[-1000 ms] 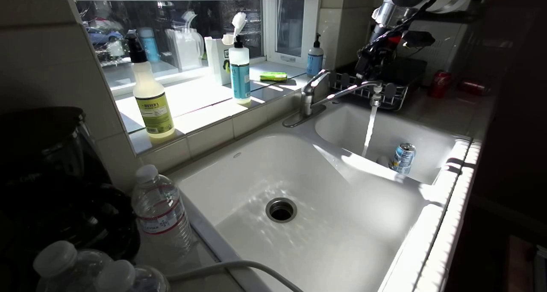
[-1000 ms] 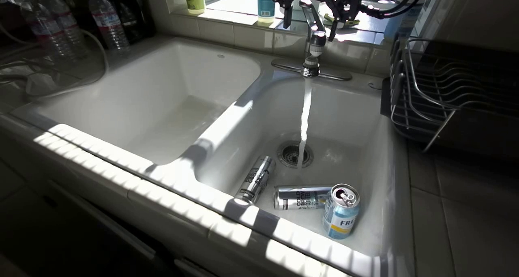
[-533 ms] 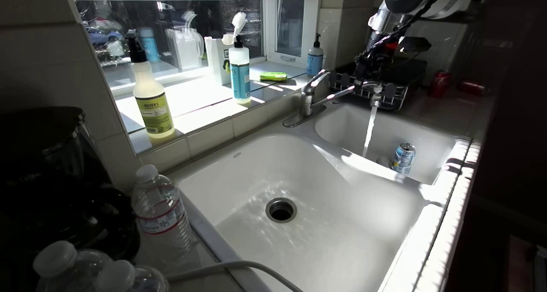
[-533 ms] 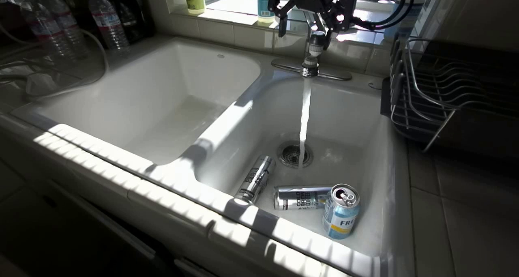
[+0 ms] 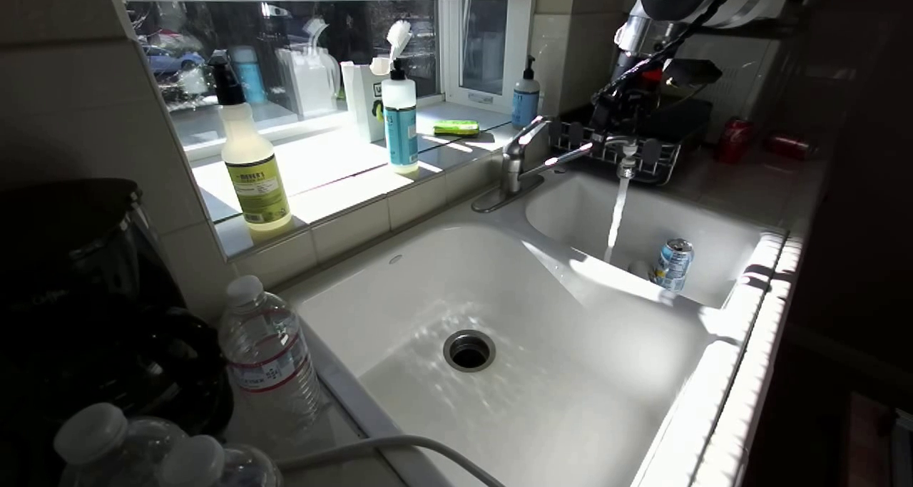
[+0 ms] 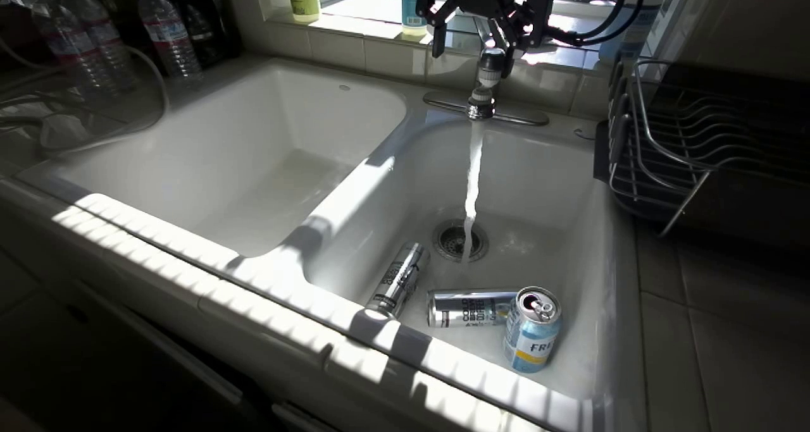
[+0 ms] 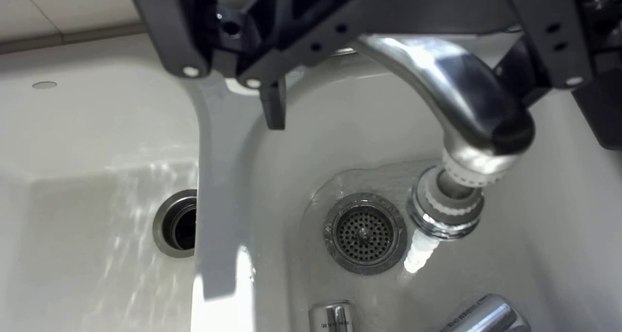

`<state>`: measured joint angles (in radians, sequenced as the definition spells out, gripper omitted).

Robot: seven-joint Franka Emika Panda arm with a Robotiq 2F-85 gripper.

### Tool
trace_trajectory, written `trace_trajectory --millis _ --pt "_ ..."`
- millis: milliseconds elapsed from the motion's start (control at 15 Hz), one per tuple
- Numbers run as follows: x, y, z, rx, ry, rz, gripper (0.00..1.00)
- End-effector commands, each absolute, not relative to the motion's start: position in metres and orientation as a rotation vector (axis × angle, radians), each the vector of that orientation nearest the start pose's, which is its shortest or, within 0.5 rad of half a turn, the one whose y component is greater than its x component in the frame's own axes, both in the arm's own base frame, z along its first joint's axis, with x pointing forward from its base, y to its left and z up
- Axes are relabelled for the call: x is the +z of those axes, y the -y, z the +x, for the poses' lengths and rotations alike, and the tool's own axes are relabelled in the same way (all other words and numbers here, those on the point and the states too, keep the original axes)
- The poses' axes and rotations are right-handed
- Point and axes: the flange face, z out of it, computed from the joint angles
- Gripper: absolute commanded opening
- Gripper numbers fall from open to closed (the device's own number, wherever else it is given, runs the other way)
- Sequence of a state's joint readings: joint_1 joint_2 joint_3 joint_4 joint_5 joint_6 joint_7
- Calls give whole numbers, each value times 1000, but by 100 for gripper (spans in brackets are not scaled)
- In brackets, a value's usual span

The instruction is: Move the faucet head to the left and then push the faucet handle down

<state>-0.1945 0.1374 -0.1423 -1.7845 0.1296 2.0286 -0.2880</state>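
Note:
The faucet head is a slim chrome spout reaching over the basin nearer the dish rack, with water running from its tip. It also shows in another exterior view and in the wrist view. My gripper is open, pointing down with its fingers on either side of the spout. In the wrist view the gripper has its left finger well apart from the spout. The right finger is close against the spout and partly hidden behind it. The faucet handle is raised atop the base; my gripper hides it in an exterior view.
A divider separates the two basins. Several cans, including a blue one, lie or stand in the basin under the spout. A dish rack stands beside it. Soap bottles stand on the window sill.
My gripper has come down around the spout and moved slightly left in the exterior view with the cans. The spout tip and water stream have shifted slightly left there too.

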Motion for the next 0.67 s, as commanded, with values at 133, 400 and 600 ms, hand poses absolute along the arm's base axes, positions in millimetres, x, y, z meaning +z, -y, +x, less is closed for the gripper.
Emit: trace_trajectory --millis 133,400,600 --pt "481 154 591 -128 -251 -3040 100" --pt "476 135 593 -63 -281 -3027 100" --pt "471 122 597 -34 -307 -3023 100"
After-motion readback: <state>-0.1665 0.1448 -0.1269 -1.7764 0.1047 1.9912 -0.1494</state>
